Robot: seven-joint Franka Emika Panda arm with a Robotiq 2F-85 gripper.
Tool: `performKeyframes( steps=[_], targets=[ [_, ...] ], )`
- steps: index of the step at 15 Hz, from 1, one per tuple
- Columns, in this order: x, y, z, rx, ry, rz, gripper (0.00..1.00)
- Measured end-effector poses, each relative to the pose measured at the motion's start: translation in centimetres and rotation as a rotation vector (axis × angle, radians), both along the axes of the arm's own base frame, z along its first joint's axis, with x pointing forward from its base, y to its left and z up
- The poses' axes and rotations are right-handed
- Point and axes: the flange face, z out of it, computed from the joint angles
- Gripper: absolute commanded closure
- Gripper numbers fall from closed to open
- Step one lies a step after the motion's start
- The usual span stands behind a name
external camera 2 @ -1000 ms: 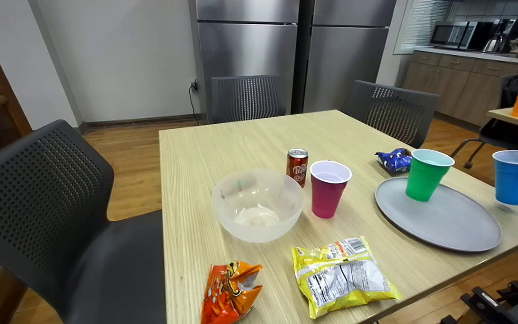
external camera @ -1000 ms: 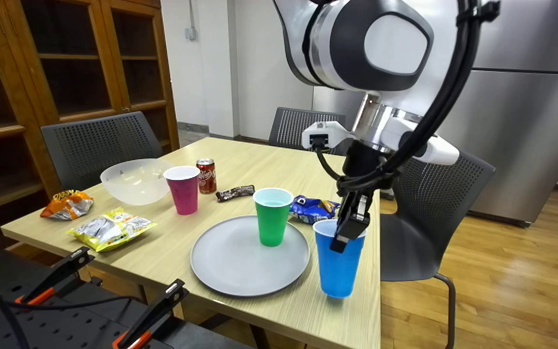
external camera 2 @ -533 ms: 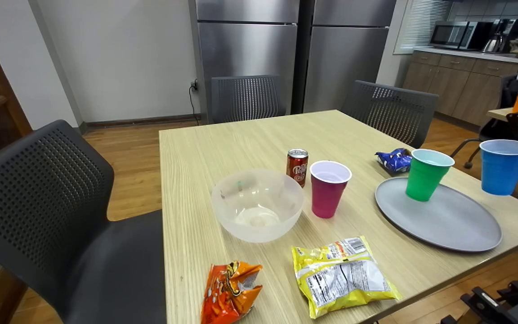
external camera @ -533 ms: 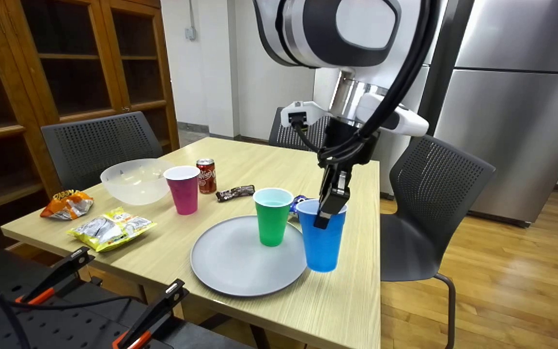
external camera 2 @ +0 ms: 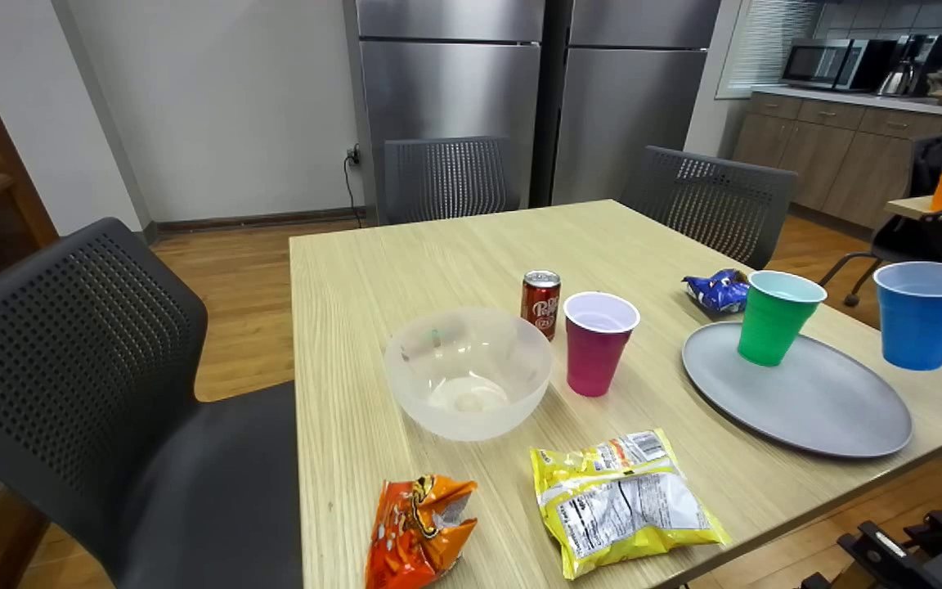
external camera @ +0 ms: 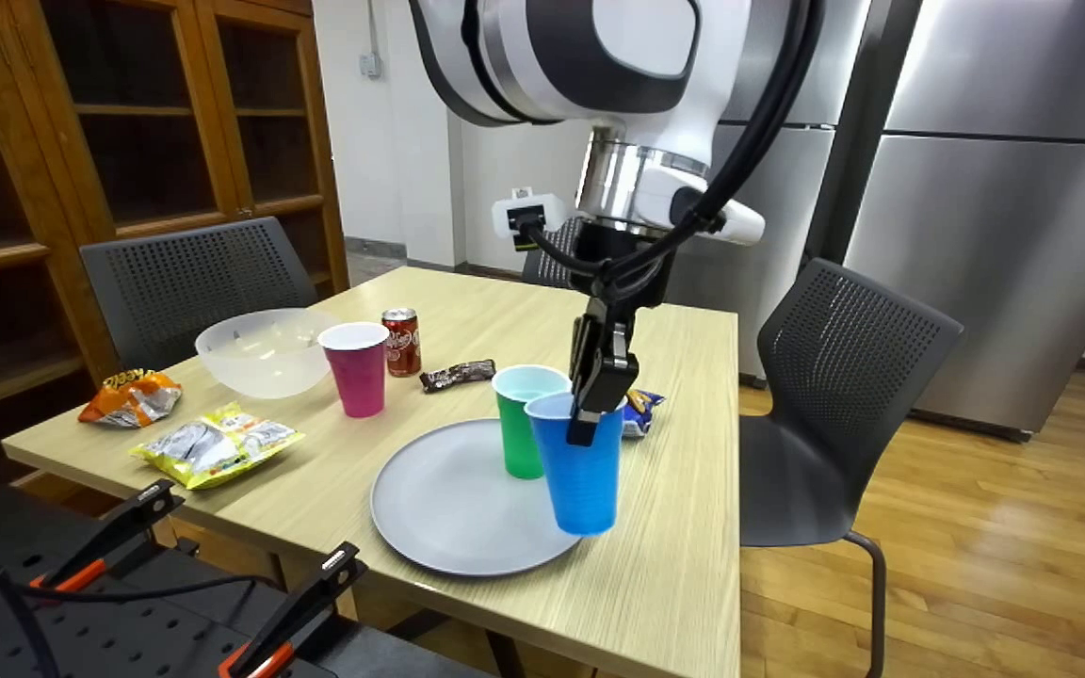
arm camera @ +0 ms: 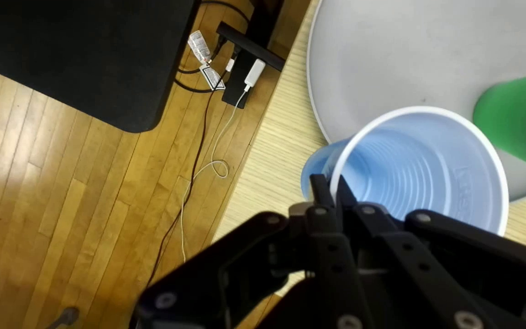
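Observation:
My gripper [arm camera: 333, 183] is shut on the rim wall of a blue cup [arm camera: 409, 169], one finger inside and one outside. In an exterior view the blue cup [external camera: 582, 490] hangs nearly upright below the gripper [external camera: 584, 426], in front of the right rim of a grey plate [external camera: 467, 527]. Whether its base touches anything, I cannot tell. A green cup [external camera: 514, 424] stands on the plate close beside it, partly hidden by the blue one. Elsewhere the blue cup [external camera 2: 925, 319] appears right of the plate [external camera 2: 814, 409], with the gripper mostly cut off by the frame's edge.
On the table stand a magenta cup [external camera 2: 596, 352], a red soda can [external camera 2: 540, 303] and a frosted bowl [external camera 2: 471, 384]. Yellow [external camera 2: 626, 499] and orange [external camera 2: 420, 532] snack bags lie nearer, a blue wrapper [external camera 2: 718, 290] behind the plate. A dark wrapper [external camera: 458, 375] lies mid-table. Chairs surround it.
The arm has carried the blue cup toward the plate and green cup, leftward in an exterior view. It rose at first, then came down slightly. The grip looks the same; other objects have stayed put.

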Motion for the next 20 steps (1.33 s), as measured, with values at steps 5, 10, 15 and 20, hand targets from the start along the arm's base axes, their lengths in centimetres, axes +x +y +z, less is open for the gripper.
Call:
performKeyframes(
  steps=[5, 10, 15, 20],
  targets=[
    [-0.9, 1.9, -0.8, 0.0, 0.034, 0.101, 0.99],
    [-1.3, 3.5, -1.6, 0.021, 0.043, 0.187, 0.99],
    [-1.5, 4.6, -2.3, 0.039, 0.035, 0.268, 0.99],
    [-1.4, 5.0, -2.5, 0.06, 0.012, 0.315, 0.99]
  ],
)
